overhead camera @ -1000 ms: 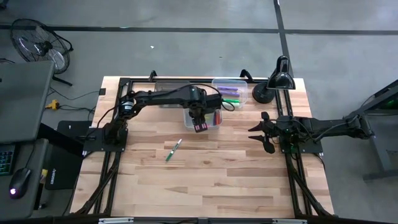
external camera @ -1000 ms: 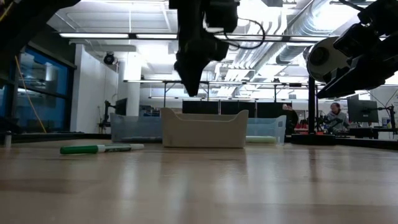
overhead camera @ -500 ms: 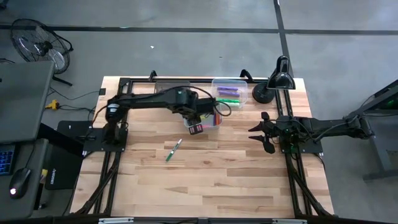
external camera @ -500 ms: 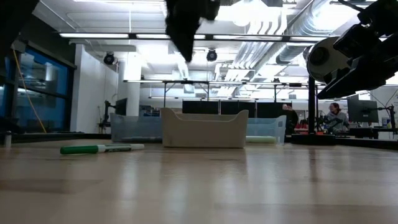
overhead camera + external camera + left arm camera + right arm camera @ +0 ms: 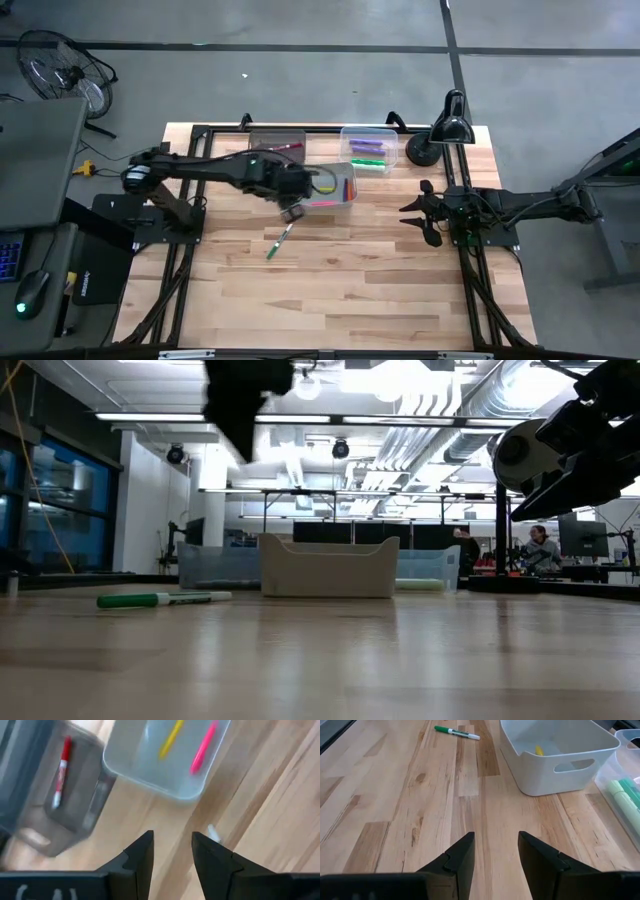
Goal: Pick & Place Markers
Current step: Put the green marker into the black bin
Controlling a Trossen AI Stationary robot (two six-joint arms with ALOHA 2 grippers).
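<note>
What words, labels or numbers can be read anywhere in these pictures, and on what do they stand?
None can be read.
Green marker on the table: dark print on its white barrel, too small to read.
Red marker in the grey bin: any print is blurred.
Left gripper: pale marks at the picture's bottom edge, cut off, unreadable.
Monitor in the room behind: too far to read.
</note>
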